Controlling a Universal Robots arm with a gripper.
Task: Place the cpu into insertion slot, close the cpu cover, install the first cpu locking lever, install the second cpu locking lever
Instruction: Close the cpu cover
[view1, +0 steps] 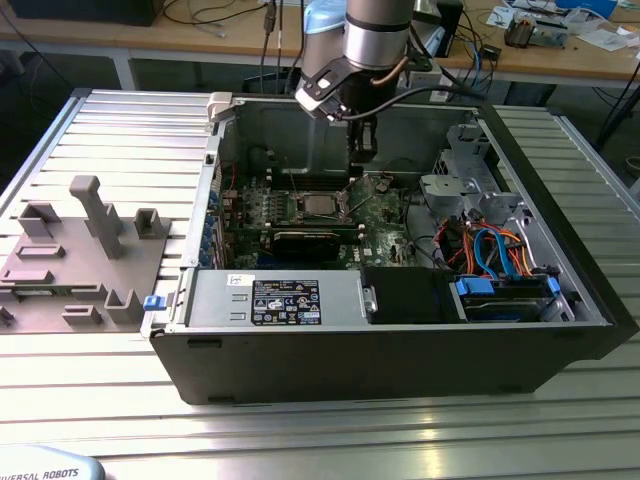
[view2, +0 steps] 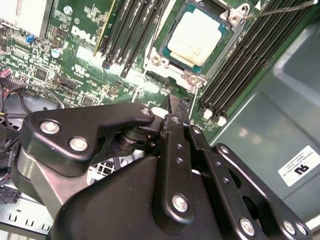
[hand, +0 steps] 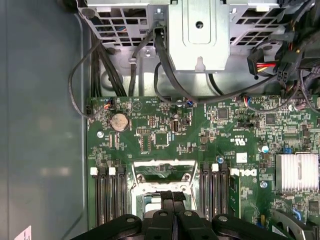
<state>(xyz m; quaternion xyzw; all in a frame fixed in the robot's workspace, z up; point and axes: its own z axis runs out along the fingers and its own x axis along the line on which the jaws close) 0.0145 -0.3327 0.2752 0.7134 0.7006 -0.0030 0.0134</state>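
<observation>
Green motherboard (hand: 165, 130) inside open case (view1: 400, 350) holds cpu (view2: 197, 37) in insertion slot (view2: 156, 59), gripper (view2: 173, 116) clenched nearby.

Silver cpu (view2: 199, 36) sits in insertion slot (view2: 165, 56), seemingly flat.

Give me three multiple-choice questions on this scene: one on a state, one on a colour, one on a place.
1. The computer case is: A open, B closed, C on end.
2. The circuit board is: A blue, B green, C red.
3. The cpu lies: A in the insertion slot, B outside the case, C at the board's edge.
Answers: 1 A, the exterior view looks straight in at the board. 2 B, green in both wrist views. 3 A, its silver top sits framed by the slot's metal rim in the second wrist view.
</observation>
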